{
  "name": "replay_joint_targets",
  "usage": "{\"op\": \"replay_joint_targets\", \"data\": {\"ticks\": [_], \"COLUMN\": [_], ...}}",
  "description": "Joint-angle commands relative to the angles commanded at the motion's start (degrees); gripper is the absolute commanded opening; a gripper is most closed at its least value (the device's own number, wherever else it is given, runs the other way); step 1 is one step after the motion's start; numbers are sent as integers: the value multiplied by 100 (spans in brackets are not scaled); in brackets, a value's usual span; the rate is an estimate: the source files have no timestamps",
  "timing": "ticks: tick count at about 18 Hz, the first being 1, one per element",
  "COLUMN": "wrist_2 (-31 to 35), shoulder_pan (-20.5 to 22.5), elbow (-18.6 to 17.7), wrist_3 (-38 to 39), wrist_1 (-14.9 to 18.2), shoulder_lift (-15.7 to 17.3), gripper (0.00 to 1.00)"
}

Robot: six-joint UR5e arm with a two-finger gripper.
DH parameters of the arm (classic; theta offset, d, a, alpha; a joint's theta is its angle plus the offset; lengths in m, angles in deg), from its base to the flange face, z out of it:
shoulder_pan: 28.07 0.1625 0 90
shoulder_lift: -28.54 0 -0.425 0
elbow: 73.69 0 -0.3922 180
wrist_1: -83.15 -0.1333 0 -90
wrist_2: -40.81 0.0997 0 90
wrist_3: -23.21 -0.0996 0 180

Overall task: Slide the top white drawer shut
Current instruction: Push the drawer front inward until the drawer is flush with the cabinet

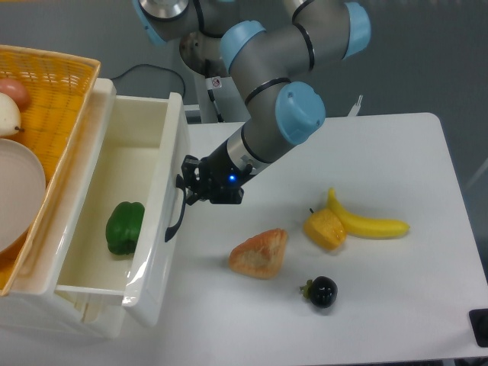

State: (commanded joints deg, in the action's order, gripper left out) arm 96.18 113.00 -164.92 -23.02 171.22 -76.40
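Note:
The top white drawer (156,137) stands pulled open at the left, a deep glossy white tray with a green pepper (124,226) lying inside. Its curved black handle (175,221) is on the front panel facing right. My gripper (185,185) sits right at the upper end of that handle, against the front panel. Its fingers are dark and small against the handle, and they are shut. The lower drawer front is hidden under the open drawer.
A woven yellow basket (65,84) with a white plate and onions sits on top of the cabinet at the left. On the white table lie a bread piece (261,254), a yellow pepper (325,229), a banana (367,221) and a dark fruit (322,292).

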Motion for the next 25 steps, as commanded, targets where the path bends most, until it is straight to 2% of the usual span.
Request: {"op": "replay_joint_targets", "data": {"ticks": [25], "wrist_2": [-70], "shoulder_pan": [-694], "elbow": [0], "wrist_3": [264], "wrist_1": [-35], "shoulder_lift": [0], "gripper": [0]}}
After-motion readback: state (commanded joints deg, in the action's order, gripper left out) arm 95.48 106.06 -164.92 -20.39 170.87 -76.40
